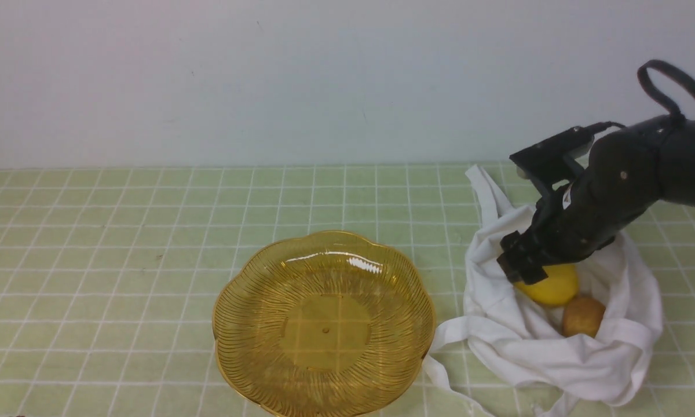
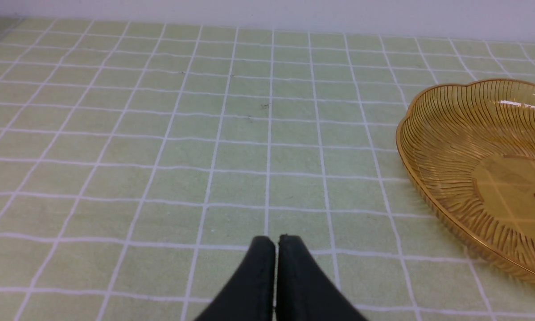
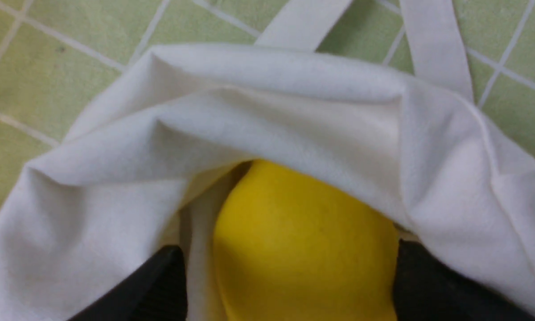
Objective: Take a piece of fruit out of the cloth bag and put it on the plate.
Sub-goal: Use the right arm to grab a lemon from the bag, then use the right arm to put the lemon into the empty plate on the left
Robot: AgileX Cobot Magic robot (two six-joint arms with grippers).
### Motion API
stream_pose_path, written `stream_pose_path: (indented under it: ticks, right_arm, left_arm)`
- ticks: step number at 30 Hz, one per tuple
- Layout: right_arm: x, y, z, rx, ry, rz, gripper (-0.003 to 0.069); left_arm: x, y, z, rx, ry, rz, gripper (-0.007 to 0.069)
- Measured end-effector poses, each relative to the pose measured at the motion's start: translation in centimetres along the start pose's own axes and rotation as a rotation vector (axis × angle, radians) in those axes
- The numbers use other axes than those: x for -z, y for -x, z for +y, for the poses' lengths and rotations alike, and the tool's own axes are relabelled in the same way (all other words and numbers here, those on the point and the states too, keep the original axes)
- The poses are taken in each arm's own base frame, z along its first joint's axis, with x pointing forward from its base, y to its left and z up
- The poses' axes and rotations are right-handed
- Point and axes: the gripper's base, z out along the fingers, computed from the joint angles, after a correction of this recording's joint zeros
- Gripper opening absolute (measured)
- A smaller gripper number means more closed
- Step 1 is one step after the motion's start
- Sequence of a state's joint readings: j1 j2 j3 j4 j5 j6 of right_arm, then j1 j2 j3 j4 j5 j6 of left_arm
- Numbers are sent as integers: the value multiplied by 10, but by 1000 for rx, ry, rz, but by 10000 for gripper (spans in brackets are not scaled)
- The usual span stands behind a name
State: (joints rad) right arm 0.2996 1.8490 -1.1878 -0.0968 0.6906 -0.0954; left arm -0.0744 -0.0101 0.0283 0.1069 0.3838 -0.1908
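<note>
Fruit pick at a green-checked table [image 1: 121,231]. From the front, my right hand [image 1: 524,272] sits down in the mouth of the cloth bag [image 1: 498,336], right over the lemon [image 1: 550,289], which lies inside the bag beside a small brown fruit [image 1: 583,316]. The bag's slumped sides leave both fruits on show, so I judge the reach is a straight drop. The plate [image 1: 231,301] lies bare just beside the bag, near enough for a short carry.

From the left wrist, the left hand [image 2: 275,240] hangs over bare table with its fingers pressed together, holding nothing. It is parked clear of the plate's rim, which I read as keeping the drop zone free.

From the right wrist, the hand's two dark fingers [image 3: 156,285] stand wide on either side of the lemon. A strip of white cloth shows between one finger and the peel, so I judge the squeeze is not yet made. A fold of bag overhangs the fruit's far end and could snag on the lift.
</note>
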Motion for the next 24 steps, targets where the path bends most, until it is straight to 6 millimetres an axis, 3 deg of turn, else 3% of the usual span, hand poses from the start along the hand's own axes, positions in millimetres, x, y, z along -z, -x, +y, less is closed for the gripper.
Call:
stream_pose_path:
  ticks: [6, 13, 17, 24]
  right_arm:
    - [-12, -3, -1, 0, -25, 36, 561]
    - [-12, -3, -1, -4, -26, 37, 559]
    - [-12, -3, -1, -5, -26, 41, 519]
    - [-4, 2, -4, -22, -24, 143, 517]
  left_arm:
    - [0, 0, 0, 0, 0, 0, -8]
    - [0, 0, 0, 0, 0, 0, -8]
    - [0, 0, 0, 0, 0, 0, -8]
    - [0, 0, 0, 0, 0, 0, -8]
